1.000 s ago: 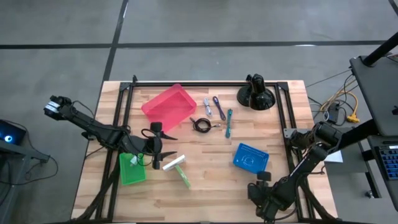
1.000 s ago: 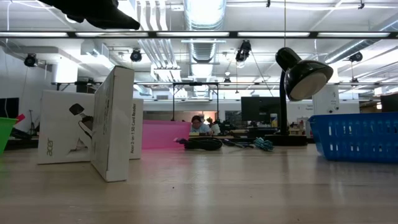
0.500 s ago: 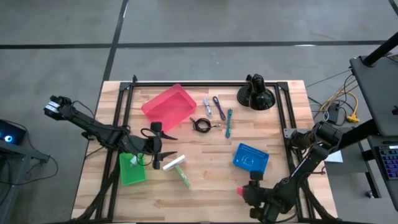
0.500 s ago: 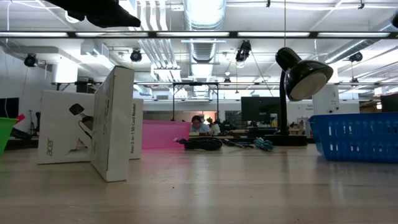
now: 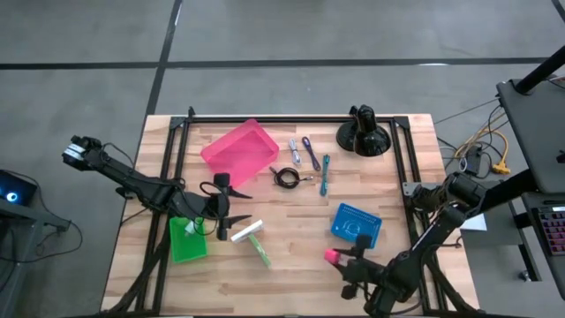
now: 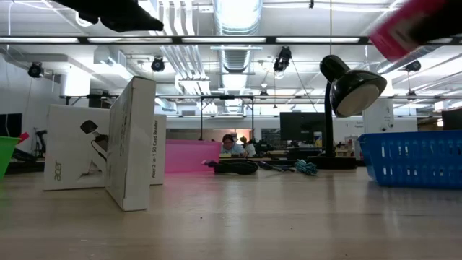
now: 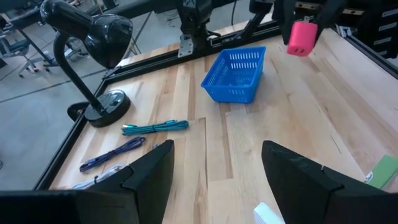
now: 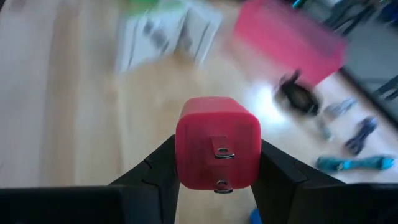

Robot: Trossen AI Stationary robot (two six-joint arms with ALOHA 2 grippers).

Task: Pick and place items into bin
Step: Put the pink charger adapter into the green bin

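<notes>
Holding a red plug block clamped in my right gripper, lifted off the table near the blue bin, near-right side. Left gripper hovers over the near-left area by the green bin with fingers apart, nothing in them. Still loose mid-table: black coiled cable, purple and white cables, teal cable, white-and-green boxes. Pink bin far-left looks unfilled. I judge the task barely started; most items remain.
</notes>
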